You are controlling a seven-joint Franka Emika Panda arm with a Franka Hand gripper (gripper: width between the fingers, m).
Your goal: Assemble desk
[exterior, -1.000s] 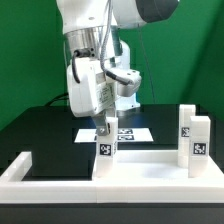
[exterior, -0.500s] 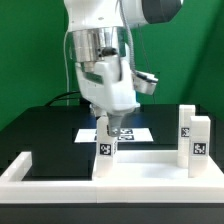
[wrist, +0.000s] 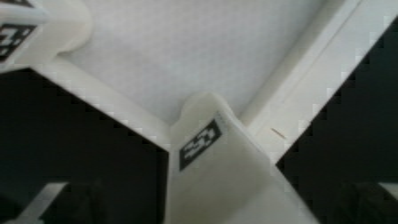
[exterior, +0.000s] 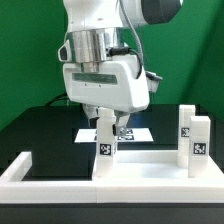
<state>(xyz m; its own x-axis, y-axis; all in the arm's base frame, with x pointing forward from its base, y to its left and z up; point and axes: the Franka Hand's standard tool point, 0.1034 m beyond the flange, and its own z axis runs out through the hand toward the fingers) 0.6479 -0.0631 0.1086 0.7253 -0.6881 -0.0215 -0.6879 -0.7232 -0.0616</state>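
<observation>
Above the table in the exterior view, the gripper (exterior: 106, 125) is hovering with jaws spread apart around a standing leg (exterior: 104, 140) on the desk slab (exterior: 140, 164); two more legs (exterior: 193, 137) are standing at the exterior view's right. Seen from the wrist, the leg (wrist: 210, 140) is sitting unclamped between fingers (wrist: 39, 200); lifting crookedly risks a finger knocking it over.

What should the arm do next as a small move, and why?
Probably keep turning the open hand around the leg block, staying at about this height. The gripper is open around the upper part of that block, which stands upright on the slab, so it looks released. A level turn should avoid knocking it over.
</observation>
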